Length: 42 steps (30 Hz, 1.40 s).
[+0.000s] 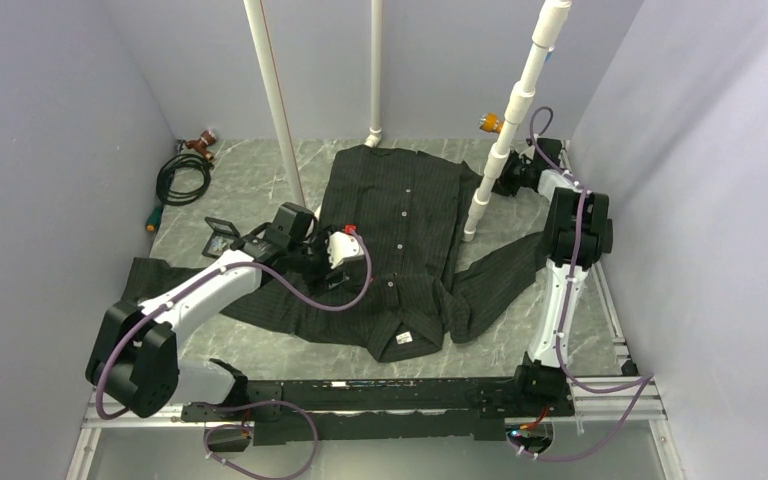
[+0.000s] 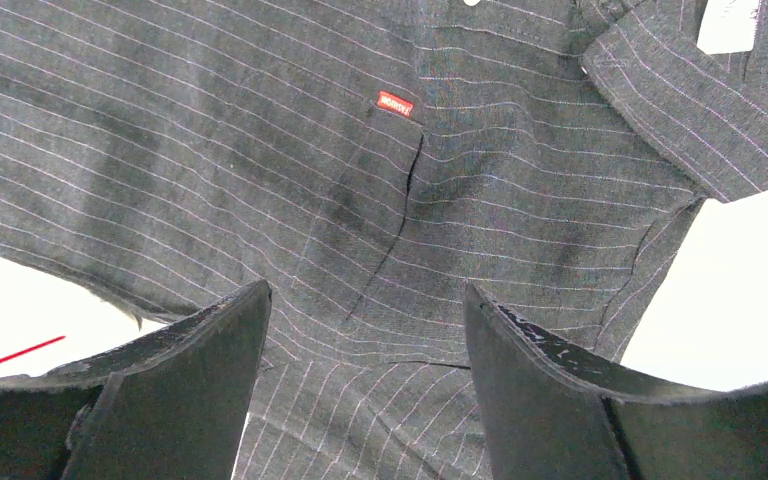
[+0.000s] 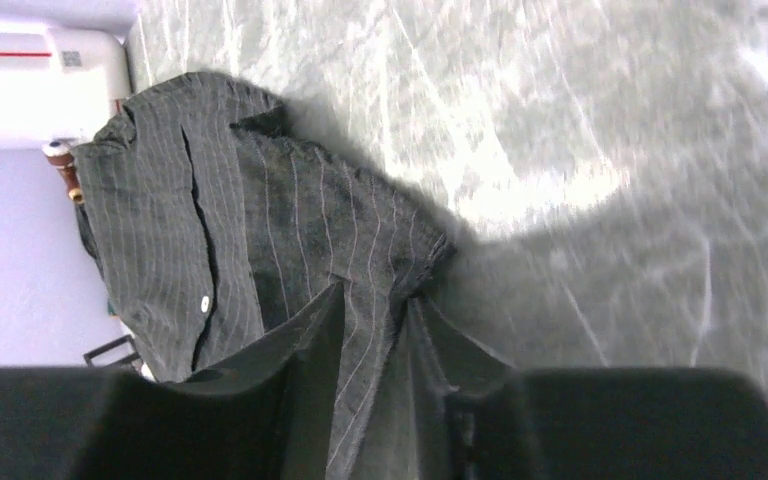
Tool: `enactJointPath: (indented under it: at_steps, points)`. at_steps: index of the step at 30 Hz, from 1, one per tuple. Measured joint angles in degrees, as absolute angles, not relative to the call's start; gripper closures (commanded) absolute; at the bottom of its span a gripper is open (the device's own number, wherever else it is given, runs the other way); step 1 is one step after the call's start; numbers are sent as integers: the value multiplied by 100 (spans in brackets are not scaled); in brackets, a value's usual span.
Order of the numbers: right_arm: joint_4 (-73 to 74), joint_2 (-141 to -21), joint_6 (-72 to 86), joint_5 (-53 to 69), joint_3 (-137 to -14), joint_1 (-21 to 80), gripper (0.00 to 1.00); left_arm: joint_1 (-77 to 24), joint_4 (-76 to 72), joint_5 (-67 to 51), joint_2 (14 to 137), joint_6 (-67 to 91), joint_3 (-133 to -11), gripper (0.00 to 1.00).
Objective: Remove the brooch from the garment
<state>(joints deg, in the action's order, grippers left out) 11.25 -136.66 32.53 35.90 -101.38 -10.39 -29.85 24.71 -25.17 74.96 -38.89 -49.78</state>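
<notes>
The garment (image 1: 400,220), a black pinstriped shirt, lies spread on the table with its white collar label (image 1: 415,338) toward the near edge. My left gripper (image 1: 338,278) hovers open over its chest; in the left wrist view the gripper (image 2: 365,290) has its jaws wide apart above the pocket cloth (image 2: 510,180), below the small red tag (image 2: 395,103). My right gripper (image 1: 508,183) is at the shirt's far right corner. In the right wrist view the gripper (image 3: 375,290) is pinched on the shirt's edge (image 3: 290,200). The brooch does not show in any view.
Three white poles stand at the back (image 1: 278,110), (image 1: 375,70), (image 1: 505,150), the right one beside my right gripper. A coiled black cable (image 1: 185,180) and a small brown figure (image 1: 200,143) lie at the back left. Walls close in both sides.
</notes>
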Motion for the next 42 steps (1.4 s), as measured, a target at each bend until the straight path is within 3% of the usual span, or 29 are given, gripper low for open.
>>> enactJointPath:
  at_steps: [1, 3, 24, 25, 28, 31, 35, 42]
  points:
    - [1122, -13756, 3282, 3638, -10235, -1039, 87, -2985, 2473, -2515, 7537, -3874, -4987, 24]
    - [1127, -13955, 3341, 3695, -10486, -1039, 100, -2985, 2473, -2515, 7607, -3848, -4991, 24]
    - [1306, -15443, 3463, 2985, -13045, -1002, 100, -2985, 2467, -2314, 8237, -3883, -5214, 23]
    - [1297, -15489, 3461, 2917, -13128, -1002, 96, -2985, 2471, -2298, 8246, -3913, -5214, 23]
    - [1247, -15539, 3450, 2794, -13238, -1004, 53, -2985, 2464, -2259, 8248, -4025, -5214, 23]
    - [1026, -15493, 3387, 2860, -13246, -1022, 32, -3002, 2445, -2220, 8248, -4182, -5172, 22]
    - [985, -15032, 2993, 3011, -12665, -1094, 20, -3026, 2423, -2200, 8248, -4375, -5011, 22]
    - [1610, -13067, 1730, 3192, -10619, -1369, 17, -3046, 2504, -2265, 8254, -4550, -4923, 24]
